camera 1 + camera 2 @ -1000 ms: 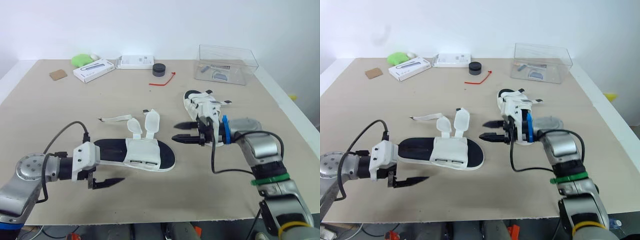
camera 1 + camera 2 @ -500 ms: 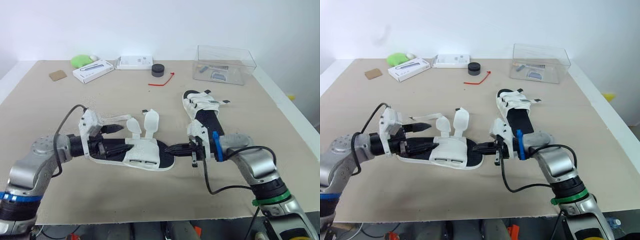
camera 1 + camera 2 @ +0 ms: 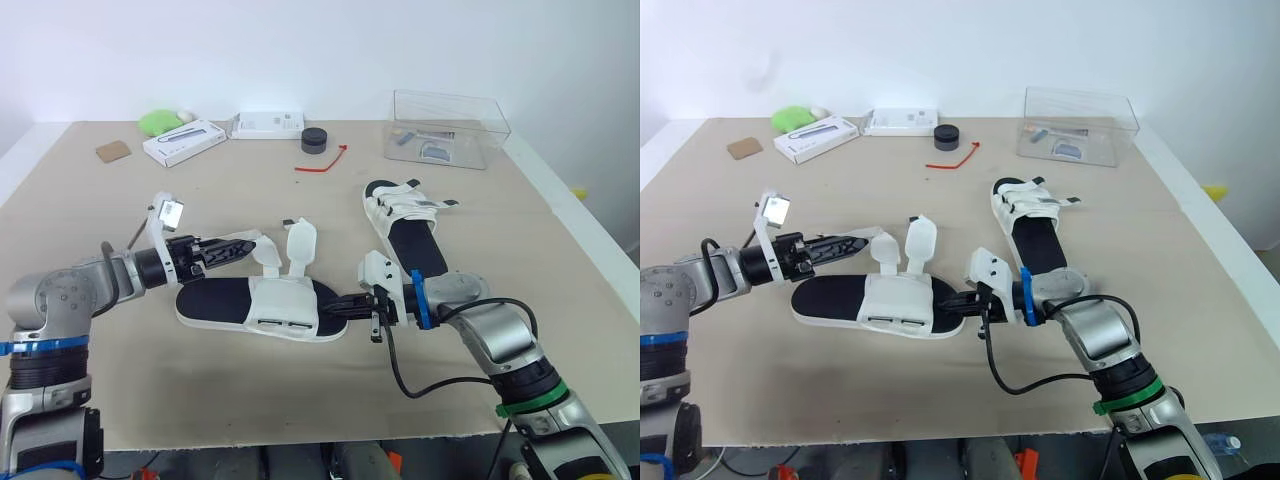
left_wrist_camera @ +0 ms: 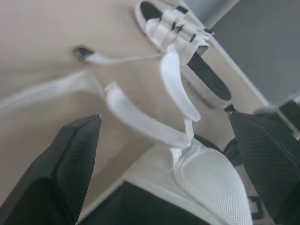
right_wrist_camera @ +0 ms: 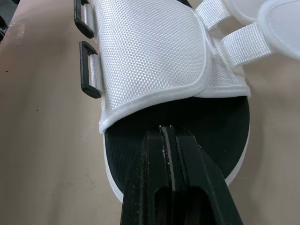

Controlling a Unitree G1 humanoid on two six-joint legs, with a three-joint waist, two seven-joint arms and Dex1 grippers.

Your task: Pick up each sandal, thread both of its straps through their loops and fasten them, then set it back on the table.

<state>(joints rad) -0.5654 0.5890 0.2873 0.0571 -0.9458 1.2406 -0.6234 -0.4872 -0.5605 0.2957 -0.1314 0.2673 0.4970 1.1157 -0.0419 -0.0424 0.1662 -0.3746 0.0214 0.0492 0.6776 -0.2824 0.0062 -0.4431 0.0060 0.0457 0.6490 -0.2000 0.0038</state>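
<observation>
The left arm (image 3: 60,305) comes in from the left edge of the table (image 3: 300,390). Its elbow is bent and the forearm lies low, directed to the right, toward the middle of the table. The left gripper (image 3: 240,247) has its two black fingers (image 4: 70,164) spread wide apart. The right arm (image 3: 495,340) comes from the near right corner, with the forearm directed to the left and a blue ring (image 3: 417,298) around the wrist. The right gripper (image 5: 167,133) has its fingers pressed together with no gap between them. The two grippers point toward each other and do not touch.
</observation>
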